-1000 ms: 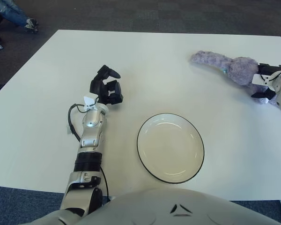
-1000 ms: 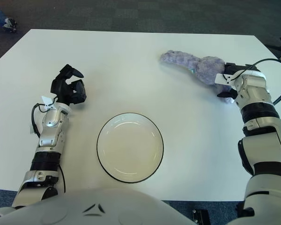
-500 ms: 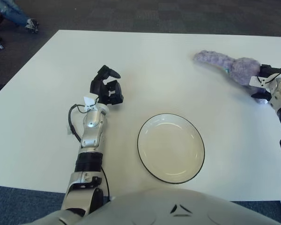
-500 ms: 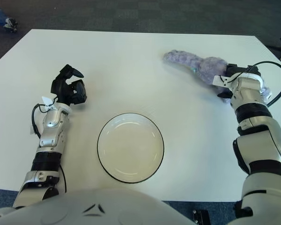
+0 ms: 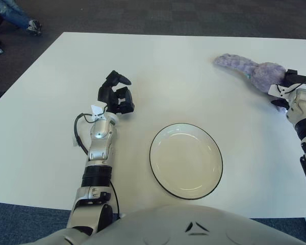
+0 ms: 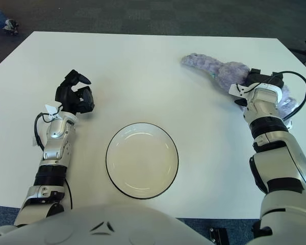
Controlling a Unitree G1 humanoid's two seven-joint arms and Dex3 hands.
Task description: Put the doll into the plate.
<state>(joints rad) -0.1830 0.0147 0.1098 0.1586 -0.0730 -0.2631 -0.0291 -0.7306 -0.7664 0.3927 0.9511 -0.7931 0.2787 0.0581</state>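
The doll [image 6: 217, 70] is a fuzzy purple plush lying on the white table at the far right, its long thin end pointing left. My right hand [image 6: 256, 81] sits at the doll's thick end with its dark fingers closing into the fur; part of the doll shows behind the wrist. The plate [image 5: 153, 153] is white with a dark rim and lies empty near the table's front, left of the doll and well apart from it. My left hand [image 5: 117, 96] shows left of the plate, holding nothing, fingers relaxed.
The white table [image 5: 158, 76] spreads wide between the plate and its far edge. Dark carpet surrounds it. A person's foot [image 5: 33, 25] shows on the floor at the far left corner.
My right hand has turned and its wrist has shifted a little left, and the doll has slid slightly right. The left arm and the plate have not moved.
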